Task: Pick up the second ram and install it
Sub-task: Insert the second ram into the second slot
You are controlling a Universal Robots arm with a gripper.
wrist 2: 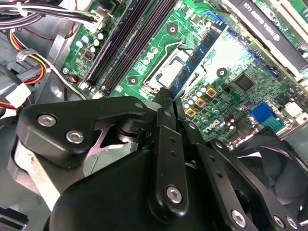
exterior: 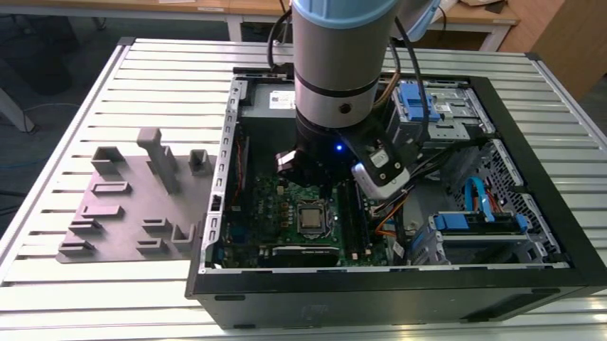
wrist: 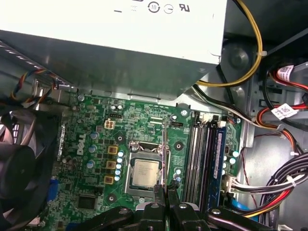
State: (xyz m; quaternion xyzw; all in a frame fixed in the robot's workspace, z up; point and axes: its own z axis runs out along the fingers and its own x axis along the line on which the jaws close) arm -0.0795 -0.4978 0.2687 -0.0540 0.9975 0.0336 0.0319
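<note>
We see the tool (wrist 2: 168, 103) clamped on the second ram (wrist 2: 197, 55), held edge-down above the motherboard (wrist: 96, 168), presumably to meet the memory slots (wrist: 202, 154).

The exterior view looks down from high up, fairly far back, over the slatted bench (exterior: 161, 85) and the open computer case (exterior: 399, 277). The first wrist view faces straight down, close above the motherboard (wrist: 144, 144). The second wrist view looks across it at a slant, past the claw (wrist 2: 168, 96). Both wrist views share the processor socket (wrist: 146, 173) and memory slots (wrist: 202, 159).
</note>
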